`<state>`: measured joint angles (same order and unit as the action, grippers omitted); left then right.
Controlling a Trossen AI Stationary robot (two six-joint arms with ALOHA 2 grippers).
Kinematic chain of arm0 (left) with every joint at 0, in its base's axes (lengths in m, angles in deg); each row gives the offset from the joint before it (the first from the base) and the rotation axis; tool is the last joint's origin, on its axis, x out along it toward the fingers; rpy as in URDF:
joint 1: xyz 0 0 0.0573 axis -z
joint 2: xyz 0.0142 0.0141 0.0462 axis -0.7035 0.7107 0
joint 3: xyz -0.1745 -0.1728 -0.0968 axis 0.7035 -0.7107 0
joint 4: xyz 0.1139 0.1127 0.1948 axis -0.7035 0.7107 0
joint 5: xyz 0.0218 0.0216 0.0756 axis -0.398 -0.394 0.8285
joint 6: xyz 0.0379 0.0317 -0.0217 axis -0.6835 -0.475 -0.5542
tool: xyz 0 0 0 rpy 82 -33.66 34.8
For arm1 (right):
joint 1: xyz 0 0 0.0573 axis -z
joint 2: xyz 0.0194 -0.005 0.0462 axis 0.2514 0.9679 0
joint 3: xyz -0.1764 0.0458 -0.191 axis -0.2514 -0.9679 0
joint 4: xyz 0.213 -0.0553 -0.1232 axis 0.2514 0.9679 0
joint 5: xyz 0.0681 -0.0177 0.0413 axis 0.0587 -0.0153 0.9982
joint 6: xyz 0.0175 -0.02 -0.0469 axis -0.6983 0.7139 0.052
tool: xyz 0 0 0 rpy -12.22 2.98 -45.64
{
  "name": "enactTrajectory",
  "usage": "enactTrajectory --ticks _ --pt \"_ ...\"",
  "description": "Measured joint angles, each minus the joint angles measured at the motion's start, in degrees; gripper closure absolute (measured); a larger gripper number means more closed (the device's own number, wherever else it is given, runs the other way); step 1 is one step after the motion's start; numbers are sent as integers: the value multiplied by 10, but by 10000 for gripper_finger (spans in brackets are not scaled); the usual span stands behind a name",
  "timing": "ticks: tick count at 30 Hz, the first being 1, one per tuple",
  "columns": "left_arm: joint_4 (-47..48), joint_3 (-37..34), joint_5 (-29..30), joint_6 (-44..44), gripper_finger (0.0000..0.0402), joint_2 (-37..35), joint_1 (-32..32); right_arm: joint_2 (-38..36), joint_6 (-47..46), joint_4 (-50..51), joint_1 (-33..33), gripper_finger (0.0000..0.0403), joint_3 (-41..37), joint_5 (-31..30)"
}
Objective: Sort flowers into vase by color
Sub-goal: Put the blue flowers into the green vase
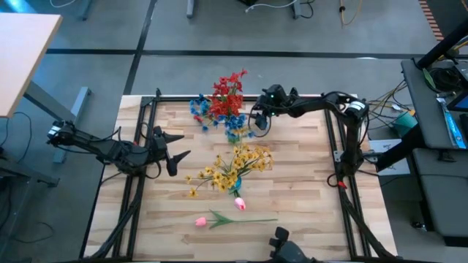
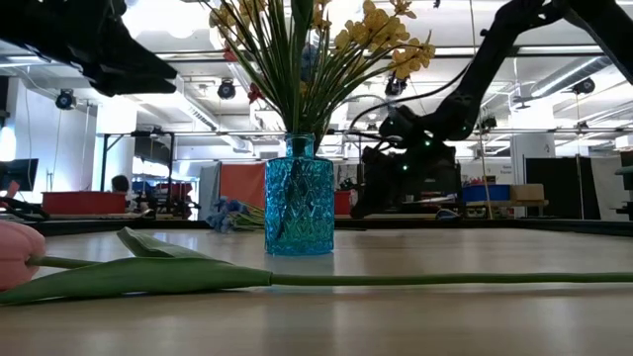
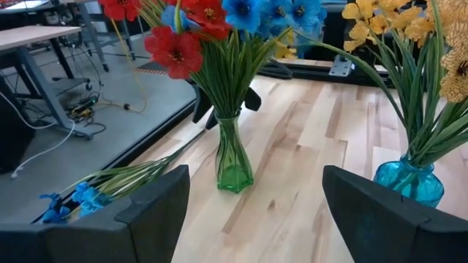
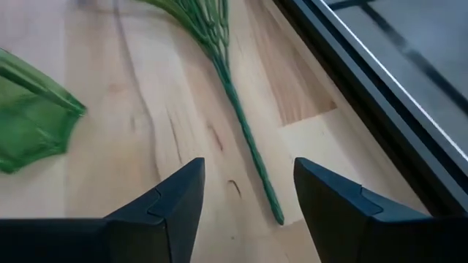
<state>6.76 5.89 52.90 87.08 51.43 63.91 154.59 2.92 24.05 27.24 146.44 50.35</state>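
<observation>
Pale wooden tabletop inside a black frame, grey workshop floor all round. Near its middle, the blue vase, already carrying the yellow flowers.

Beyond the blue vase, toward the far edge: a green vase filled with red and blue blossoms. Farther from the blue vase again, flat on the wood: a loose blue spray. On the near side of the blue vase, a pink tulip lying lengthwise, and just beside the vase a second pink bud.

Step in hand, as judged: picking up the loose blue spray by its stem. Right hand low over the wood beyond the blue vase, fingers apart on either side of a thin green stem, nothing gripped yet. Left hand waiting off to the left of the blue vase, released and empty.

Next move: lower, pinch the stem squarely, lift without snagging the leaves, then carry to a vase mouth. Thin stem, easy to miss or roll.

Only the right wrist view shows the stem between the fingers; from above, blossoms hide it. The left wrist and low views show the lying spray's blue heads and stems together. The high and low views show the tulip stem running flat across in front of the blue vase.
</observation>
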Motion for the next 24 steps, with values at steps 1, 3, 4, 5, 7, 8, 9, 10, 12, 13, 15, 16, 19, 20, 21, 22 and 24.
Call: enactTrajectory --ticks 1,3,4,5,7,8,9,10,12,13,15,16,19,20,21,22,24 --pt "1 0 0 0 106 0 0 0 1 0 -3 202 0 -12" --pt "4 0 0 0 106 0 0 0 1 -1 -6 202 0 -19" --pt "6 0 0 0 106 0 0 0 0 -1 -7 202 0 -27" --pt "6 0 0 0 106 0 0 0 -1 0 -7 202 0 -35" --pt "10 0 0 0 106 0 0 0 -3 1 -8 202 0 -43" --pt "10 0 0 0 106 0 0 0 -5 1 -8 202 0 -43" --pt "11 0 0 0 106 0 0 0 -7 1 -8 202 0 -44" --pt "11 0 0 0 106 0 0 0 -12 2 -8 202 0 -44" --pt "13 0 0 0 106 0 0 0 -35 5 -8 202 0 -44" --pt "15 0 0 0 106 0 0 0 -45 10 -8 202 0 -44" --pt "18 0 0 4 106 0 0 0 -52 30 -8 202 0 -45" --pt "21 0 0 5 106 0 0 0 -52 41 -8 202 0 -46" --pt "27 0 0 6 106 0 0 0 -44 56 -9 202 0 -55" --pt "28 0 0 6 106 0 0 2 -37 55 -10 202 0 -58" --pt "32 0 0 6 106 0 0 3 -32 54 -11 202 0 -58" --pt "36 0 3 7 106 0 0 5 -27 54 -12 200 0 -59" --pt "41 0 12 10 106 0 0 10 -20 44 -13 193 0 -60"
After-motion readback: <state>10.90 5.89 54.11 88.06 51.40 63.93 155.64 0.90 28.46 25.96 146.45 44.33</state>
